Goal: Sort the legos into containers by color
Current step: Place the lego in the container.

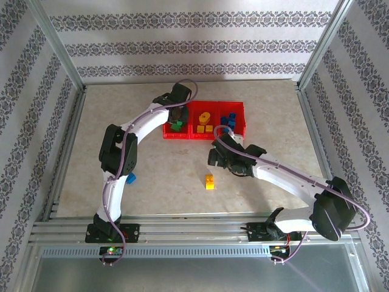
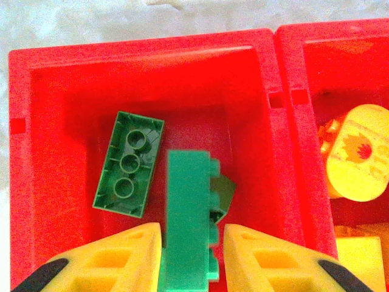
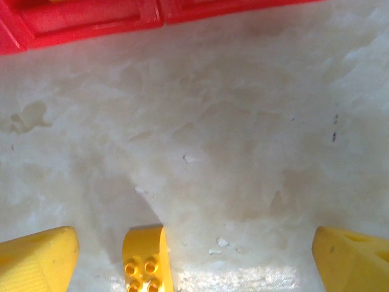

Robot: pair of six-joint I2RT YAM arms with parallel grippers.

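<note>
One green brick point(image 2: 188, 207), clamped in the left gripper point(image 2: 192, 243), should drop low into the tray's left compartment point(image 2: 61, 79); the right gripper point(image 3: 194, 243) gapes short of a yellow brick point(image 3: 146, 255).

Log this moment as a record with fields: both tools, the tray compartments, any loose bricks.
left tool: shut on green brick, over left compartment
left compartment also holds: two more green pieces
middle compartment: yellow and orange pieces
right compartment: blue bricks
right tool: open, over table, yellow brick not yet between its fingers, untouched
loose on table: blue brick
</note>
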